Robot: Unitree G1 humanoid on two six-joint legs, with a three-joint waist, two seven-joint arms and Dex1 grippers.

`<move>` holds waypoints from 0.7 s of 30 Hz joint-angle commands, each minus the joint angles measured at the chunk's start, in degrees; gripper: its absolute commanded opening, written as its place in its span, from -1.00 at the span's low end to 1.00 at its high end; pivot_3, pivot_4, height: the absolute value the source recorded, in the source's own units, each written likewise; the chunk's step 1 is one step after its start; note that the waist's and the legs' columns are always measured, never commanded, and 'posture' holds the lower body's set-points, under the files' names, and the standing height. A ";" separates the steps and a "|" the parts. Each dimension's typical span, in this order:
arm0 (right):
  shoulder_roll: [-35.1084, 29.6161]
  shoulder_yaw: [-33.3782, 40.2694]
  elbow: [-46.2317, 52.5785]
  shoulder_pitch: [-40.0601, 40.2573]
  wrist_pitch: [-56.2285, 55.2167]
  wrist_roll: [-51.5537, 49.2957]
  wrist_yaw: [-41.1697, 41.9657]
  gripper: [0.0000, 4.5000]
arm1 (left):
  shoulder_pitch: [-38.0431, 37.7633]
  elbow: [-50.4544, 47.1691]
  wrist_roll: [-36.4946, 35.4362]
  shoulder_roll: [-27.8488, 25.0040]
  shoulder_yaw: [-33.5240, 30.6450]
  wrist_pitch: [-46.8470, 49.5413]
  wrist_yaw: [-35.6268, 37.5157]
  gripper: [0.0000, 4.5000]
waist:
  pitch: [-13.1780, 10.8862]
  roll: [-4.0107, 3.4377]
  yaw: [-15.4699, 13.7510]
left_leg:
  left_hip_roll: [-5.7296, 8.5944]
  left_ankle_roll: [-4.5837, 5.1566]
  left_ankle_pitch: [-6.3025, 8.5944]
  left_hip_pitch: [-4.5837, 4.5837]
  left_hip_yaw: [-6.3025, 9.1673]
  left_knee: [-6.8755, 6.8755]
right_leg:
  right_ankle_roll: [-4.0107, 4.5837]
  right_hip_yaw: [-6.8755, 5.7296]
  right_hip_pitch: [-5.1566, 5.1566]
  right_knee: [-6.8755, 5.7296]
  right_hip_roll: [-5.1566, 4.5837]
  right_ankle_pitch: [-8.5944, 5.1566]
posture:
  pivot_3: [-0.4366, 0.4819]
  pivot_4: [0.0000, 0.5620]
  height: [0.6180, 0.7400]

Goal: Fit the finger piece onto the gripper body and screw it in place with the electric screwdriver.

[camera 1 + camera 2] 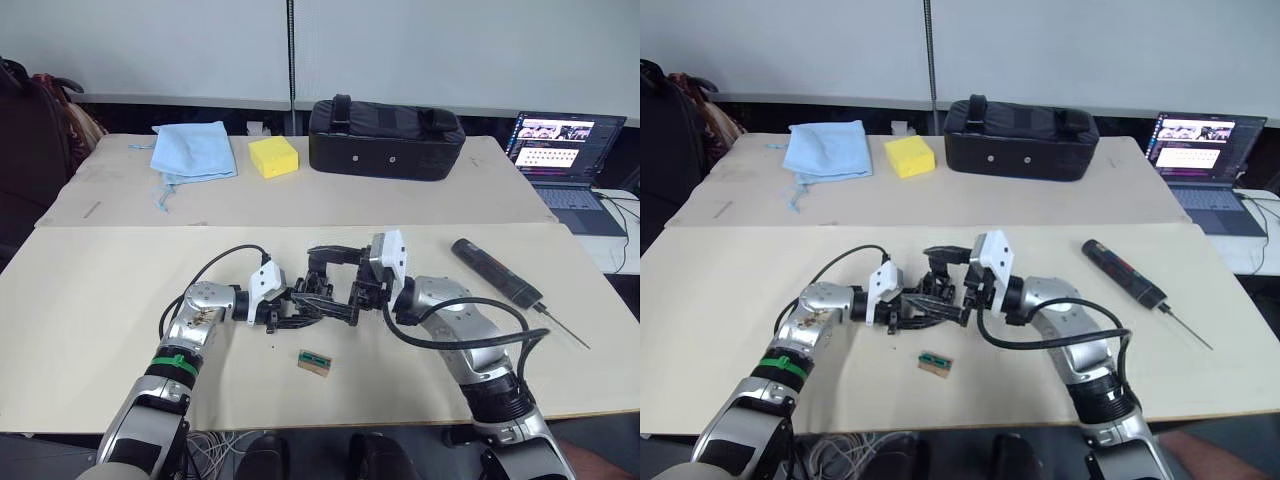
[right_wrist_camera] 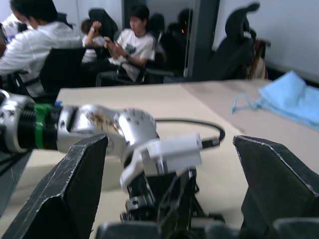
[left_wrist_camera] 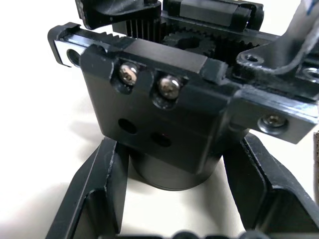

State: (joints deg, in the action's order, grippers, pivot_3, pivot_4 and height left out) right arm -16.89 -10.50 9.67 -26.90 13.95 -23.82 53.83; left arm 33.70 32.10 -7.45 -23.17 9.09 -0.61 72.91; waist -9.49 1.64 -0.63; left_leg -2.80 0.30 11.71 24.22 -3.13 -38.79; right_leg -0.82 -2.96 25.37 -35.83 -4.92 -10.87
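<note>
The gripper body (image 3: 164, 114), rigid, light plastic, is best held by its round base, which the left gripper's (image 3: 169, 199) spread fingers flank; the right gripper's (image 2: 169, 199) fingers are spread wide.

Bright, even indoor light with soft shadows; right wrist view is blurred.

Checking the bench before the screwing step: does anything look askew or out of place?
Nothing looks spilled or damaged. The electric screwdriver lies at a slant on the table, untouched, to the right of both grippers, which meet at the gripper body.
</note>
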 commanded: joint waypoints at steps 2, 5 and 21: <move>-0.47 2.87 4.41 -0.29 -1.45 -2.83 0.38 1.00 | -0.06 1.28 -0.21 -1.04 -0.94 -0.84 -0.69 0.99 | 0.00 0.00 -0.01 | 0.00 0.00 0.00 0.00 0.00 0.00 | 0.02 0.00 0.00 0.00 0.00 -0.01 | -0.05 -0.47 1.00; -1.58 4.15 7.19 0.62 0.37 -5.22 0.57 1.00 | -0.30 1.92 -1.40 -3.74 -2.65 -1.41 1.04 0.99 | -0.01 0.00 0.13 | -0.02 0.00 0.00 0.00 0.01 0.00 | 0.04 -0.01 0.01 -0.01 0.00 -0.02 | -0.05 -0.47 1.00; -18.02 44.25 19.15 39.38 -0.76 -9.16 -4.09 1.00 | -12.13 -23.15 -22.23 -21.64 -16.74 9.77 15.33 0.99 | -0.06 0.03 -1.71 | 0.09 -0.03 0.02 0.48 -0.19 0.26 | 0.04 0.07 0.58 0.07 -0.30 -0.21 | -0.05 -0.47 1.00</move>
State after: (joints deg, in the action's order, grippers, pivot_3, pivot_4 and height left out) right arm -34.12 26.99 27.49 9.27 16.74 -33.36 48.65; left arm 22.00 13.20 -27.27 -43.01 -6.45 6.61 86.75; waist -9.54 1.67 -2.34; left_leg -2.70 0.27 11.73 24.69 -3.34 -38.53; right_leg -0.78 -2.87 25.94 -35.75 -5.21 -11.09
